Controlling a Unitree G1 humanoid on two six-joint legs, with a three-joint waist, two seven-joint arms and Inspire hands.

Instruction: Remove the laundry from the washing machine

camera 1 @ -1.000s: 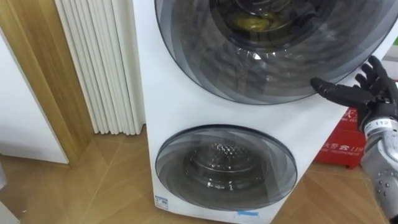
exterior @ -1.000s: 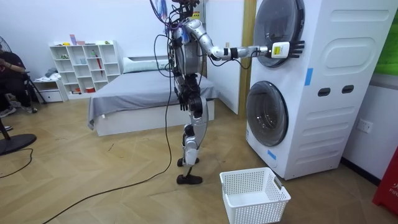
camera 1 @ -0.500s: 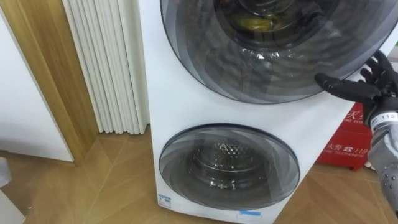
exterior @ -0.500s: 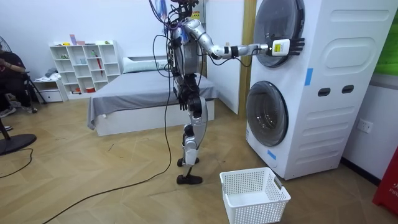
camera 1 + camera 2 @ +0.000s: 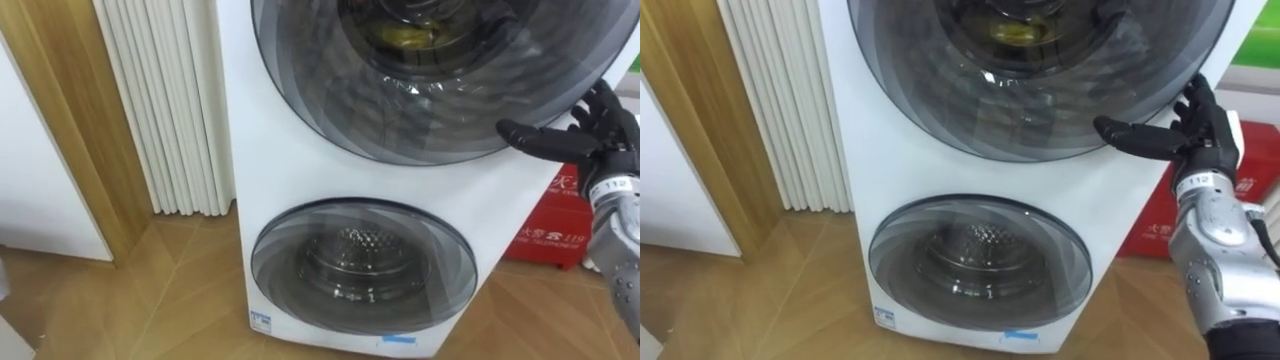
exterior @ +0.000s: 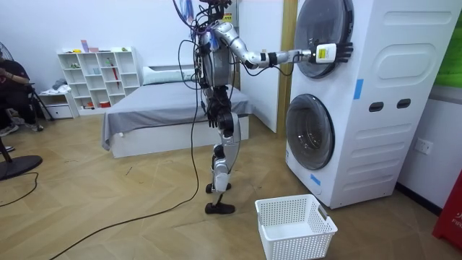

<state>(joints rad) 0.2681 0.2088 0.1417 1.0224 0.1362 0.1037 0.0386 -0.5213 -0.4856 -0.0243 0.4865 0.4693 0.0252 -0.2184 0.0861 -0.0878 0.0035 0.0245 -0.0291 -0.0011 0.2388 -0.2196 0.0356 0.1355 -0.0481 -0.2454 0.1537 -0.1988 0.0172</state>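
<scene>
The clothes [image 5: 405,38] show as a yellowish bundle low in the upper drum, behind the closed glass upper door [image 5: 440,90] of the stacked washing machine [image 5: 270,170]. I judge them soft, light and limp, perhaps damp and clinging, and best gathered in a full handful at the bundle's middle rather than pinched by an edge. The right hand [image 5: 598,138] is open and holds nothing, its fingers spread and its thumb at the door's right rim, so the door likely needs pulling open first. A white basket [image 6: 296,227] stands on the floor near the machine.
</scene>
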